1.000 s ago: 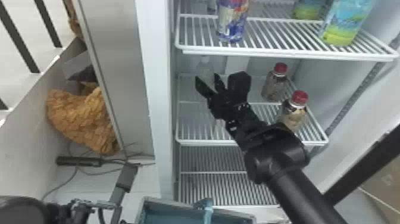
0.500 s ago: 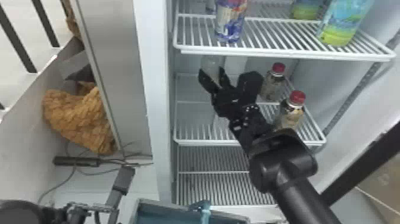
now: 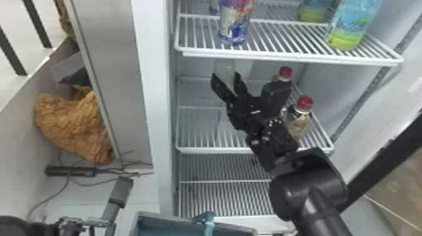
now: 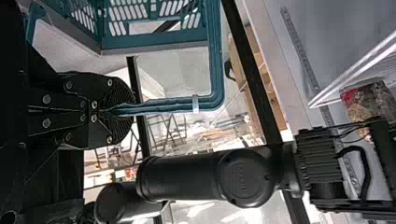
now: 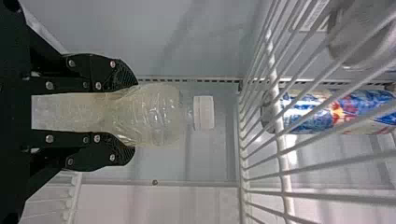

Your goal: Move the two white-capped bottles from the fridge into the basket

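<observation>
Nearest me, the left hand (image 4: pixel 112 109) has its two fingers pressed together on the handle of the blue basket (image 3: pixel 169 217). Farther in, the right hand (image 3: pixel 226 77) reaches into the fridge and pinches a clear, white-capped bottle (image 5: pixel 156 112) between its two fingers, its cap sticking out past their tips. To the right of that hand, on the wire shelf (image 3: pixel 216 149), stand two red-capped bottles: the nearer one (image 3: pixel 303 120) behind the wrist, the other (image 3: pixel 285 73) farther back, partly hidden by the hand. Above the hand, the upper shelf (image 3: pixel 282 58) carries a blue-labelled bottle (image 3: pixel 235 23) and, over to its right, a green-and-blue one (image 3: pixel 348 28).
</observation>
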### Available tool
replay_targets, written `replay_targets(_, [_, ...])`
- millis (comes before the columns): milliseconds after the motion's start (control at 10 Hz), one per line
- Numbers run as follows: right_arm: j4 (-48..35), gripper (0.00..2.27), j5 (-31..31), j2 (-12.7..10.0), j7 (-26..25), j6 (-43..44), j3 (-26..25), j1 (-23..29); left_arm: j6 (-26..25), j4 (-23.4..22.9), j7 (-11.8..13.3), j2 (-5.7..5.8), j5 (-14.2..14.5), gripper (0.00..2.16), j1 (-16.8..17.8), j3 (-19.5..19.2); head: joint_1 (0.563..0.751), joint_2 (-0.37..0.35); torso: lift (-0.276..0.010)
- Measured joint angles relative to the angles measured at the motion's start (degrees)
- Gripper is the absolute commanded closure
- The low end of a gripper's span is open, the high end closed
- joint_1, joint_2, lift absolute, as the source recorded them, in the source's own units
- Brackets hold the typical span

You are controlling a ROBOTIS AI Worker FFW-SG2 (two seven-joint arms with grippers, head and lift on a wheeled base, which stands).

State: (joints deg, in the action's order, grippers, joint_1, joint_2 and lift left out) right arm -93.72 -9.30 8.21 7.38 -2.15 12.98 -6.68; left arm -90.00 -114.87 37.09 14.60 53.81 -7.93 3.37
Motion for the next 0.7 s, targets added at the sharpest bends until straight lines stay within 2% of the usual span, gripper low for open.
replay_targets(700, [-20.54, 0.92, -0.35, 1.15, 3.18, -8.09, -5.73, 15.88, 0.00, -0.11, 0.00, -0.35, 0.25, 1.17, -0.36, -0.59, 0.695, -0.191, -0.260])
